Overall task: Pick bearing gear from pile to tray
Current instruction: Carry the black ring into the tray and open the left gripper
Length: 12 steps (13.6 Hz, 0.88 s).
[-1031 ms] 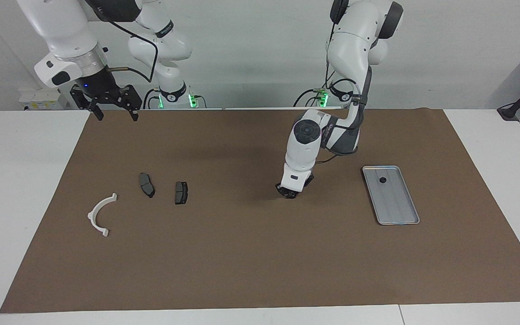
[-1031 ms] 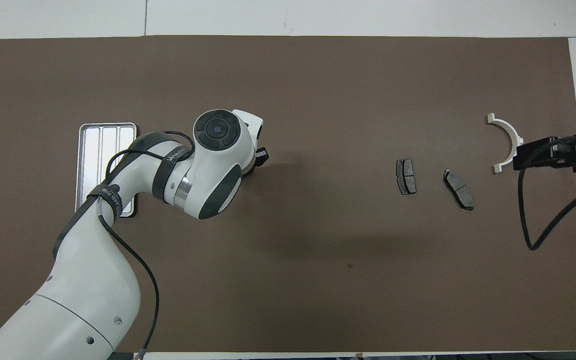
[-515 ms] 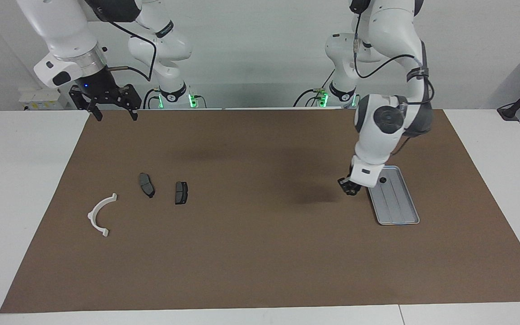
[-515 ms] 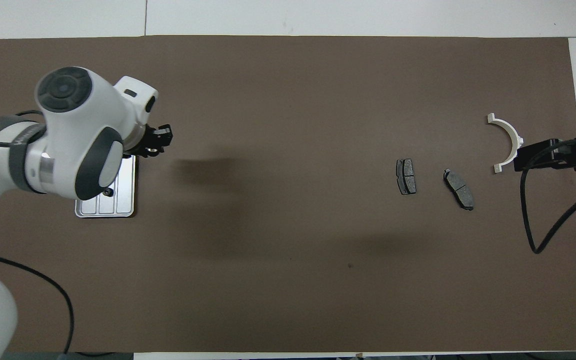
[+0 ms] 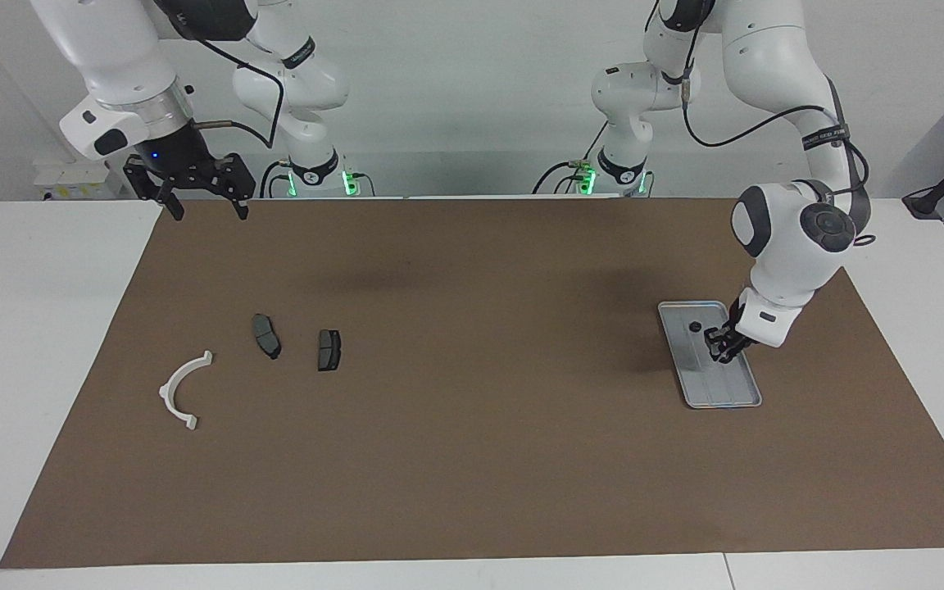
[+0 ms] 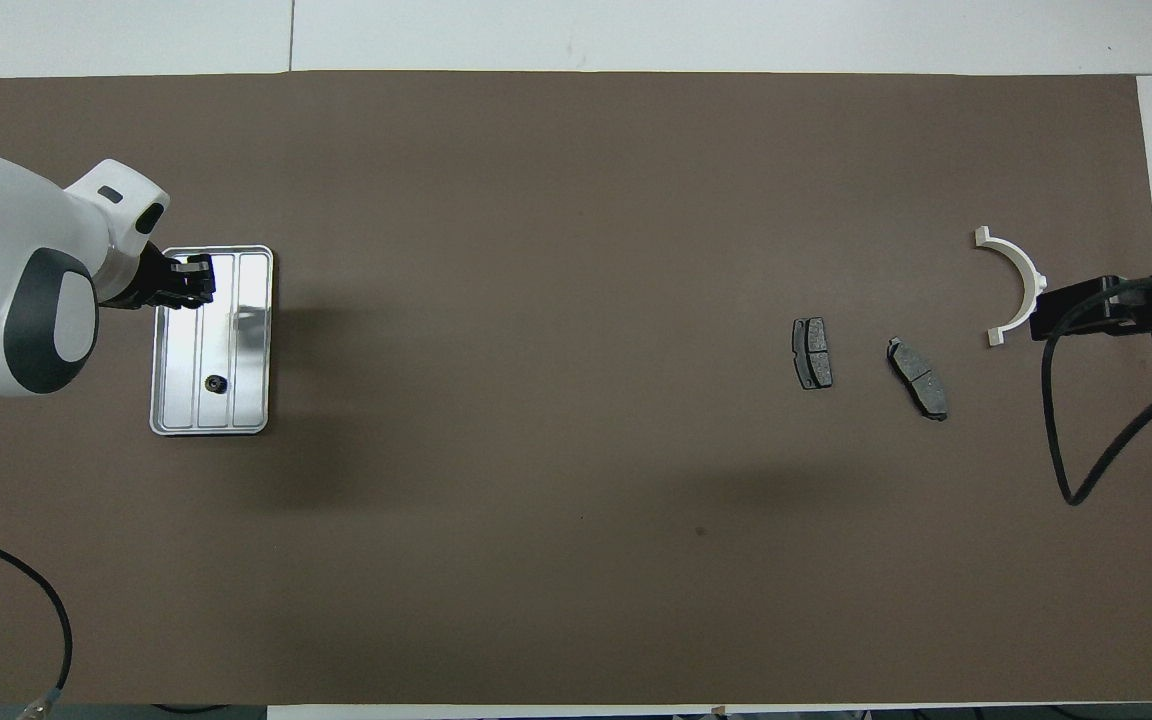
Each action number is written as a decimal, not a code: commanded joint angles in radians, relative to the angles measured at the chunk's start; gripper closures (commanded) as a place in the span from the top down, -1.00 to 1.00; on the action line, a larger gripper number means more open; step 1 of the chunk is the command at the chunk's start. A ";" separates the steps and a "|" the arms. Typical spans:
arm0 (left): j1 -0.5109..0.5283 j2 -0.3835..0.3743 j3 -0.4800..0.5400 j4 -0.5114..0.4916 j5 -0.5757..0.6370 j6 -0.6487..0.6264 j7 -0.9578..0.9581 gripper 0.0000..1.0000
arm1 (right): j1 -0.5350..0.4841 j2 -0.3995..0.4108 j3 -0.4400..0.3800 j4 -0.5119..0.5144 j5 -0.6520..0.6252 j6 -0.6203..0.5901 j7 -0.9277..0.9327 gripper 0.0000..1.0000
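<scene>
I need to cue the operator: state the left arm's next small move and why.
Probably lower slightly and open the fingers: the left gripper hangs over the tray, shut on something too small to identify, near the small black round piece already there. The right gripper waits.

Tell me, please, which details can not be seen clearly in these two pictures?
- Left gripper over the flat silver-grey metal tray: whether it holds a part is too small to tell in the facing view.
- In the overhead view the same gripper is half covered by the arm's white wrist.
- Small black round piece on the tray: its shape is too small to identify.
- Right gripper: in the overhead view cut off by the picture's edge.
</scene>
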 commanded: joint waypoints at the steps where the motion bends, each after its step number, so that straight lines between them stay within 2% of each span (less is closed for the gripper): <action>1: 0.012 0.008 -0.009 -0.051 -0.011 0.071 0.018 -0.72 | -0.015 0.001 0.013 0.001 -0.020 0.024 -0.026 1.00; 5: 0.012 0.001 -0.009 -0.121 -0.011 0.134 0.021 -0.68 | -0.017 0.000 0.014 0.000 -0.022 0.029 -0.026 1.00; 6: 0.012 0.000 -0.009 -0.129 -0.011 0.141 0.021 -0.60 | -0.017 -0.002 0.014 0.000 -0.022 0.029 -0.026 1.00; 7: 0.012 -0.002 -0.009 -0.129 -0.011 0.141 0.021 -0.42 | -0.017 0.000 0.014 0.000 -0.022 0.029 -0.026 1.00; 9: 0.014 -0.002 -0.008 -0.123 -0.010 0.126 0.032 0.99 | -0.017 -0.002 0.014 0.000 -0.022 0.029 -0.026 1.00; 11: 0.014 -0.038 -0.009 -0.085 -0.010 0.061 0.033 1.00 | -0.017 0.000 0.014 0.000 -0.022 0.029 -0.026 1.00; 12: 0.014 -0.070 -0.009 -0.051 -0.011 -0.014 0.035 1.00 | -0.017 0.000 0.014 0.000 -0.022 0.029 -0.026 1.00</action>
